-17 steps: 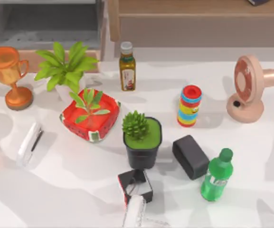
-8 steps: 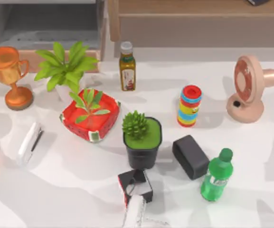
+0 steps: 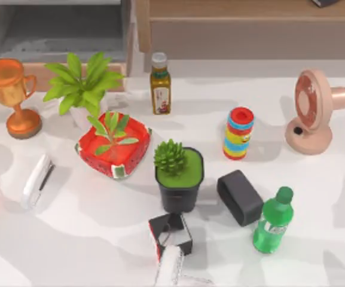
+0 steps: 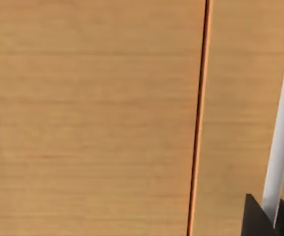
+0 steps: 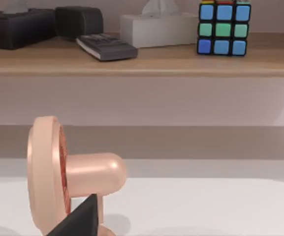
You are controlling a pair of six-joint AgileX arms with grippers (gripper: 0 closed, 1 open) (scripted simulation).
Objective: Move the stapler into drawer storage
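Top view, white bench point(image 3: 316, 197). The stapler point(image 3: 36, 180) lies flat at the left of the frame, slim and white with a dark strip along its right edge, tilted so its upper end leans right. Nothing touches it. The drawer storage point(image 3: 58, 30) sits at the upper left of the frame, grey floor and walls of an open compartment visible, tan wood front along its lower edge; the drawer is still shut, well apart from the stapler.

Between stapler and drawer: a copper trophy point(image 3: 8, 95) at the far left, a leafy green plant point(image 3: 81, 84) beside it, and a red watermelon-patterned planter point(image 3: 113, 144) with a small sprout just right of the stapler.

Centre of frame: a black pot with a green succulent point(image 3: 178, 173), an olive-oil bottle point(image 3: 159, 84) above it, a striped stack of rings point(image 3: 238, 133) to the right. A black rectangular block point(image 3: 239, 196) lies right of the pot, touching or nearly touching the green bottle point(image 3: 272, 221). A pink desk fan point(image 3: 311, 113) stands at the right of the frame. A small black-and-red open box point(image 3: 171, 233) sits below the pot, a white object at the lower edge beneath it.

Left wrist view: tan wood panelling point(image 4: 92, 118) with 1 dark seam; a dark gripper part at the lower right corner. The left gripper is closed around a light grey bar, the drawer handle.

Right wrist view: the pink fan point(image 5: 68, 174), a wooden shelf point(image 5: 142, 61) carrying a colour cube point(image 5: 224, 27), tissue box and dark items. 1 dark finger point(image 5: 80, 221) of the right gripper shows at the lower edge; its opening cannot be told. The right gripper cannot be seen holding anything.
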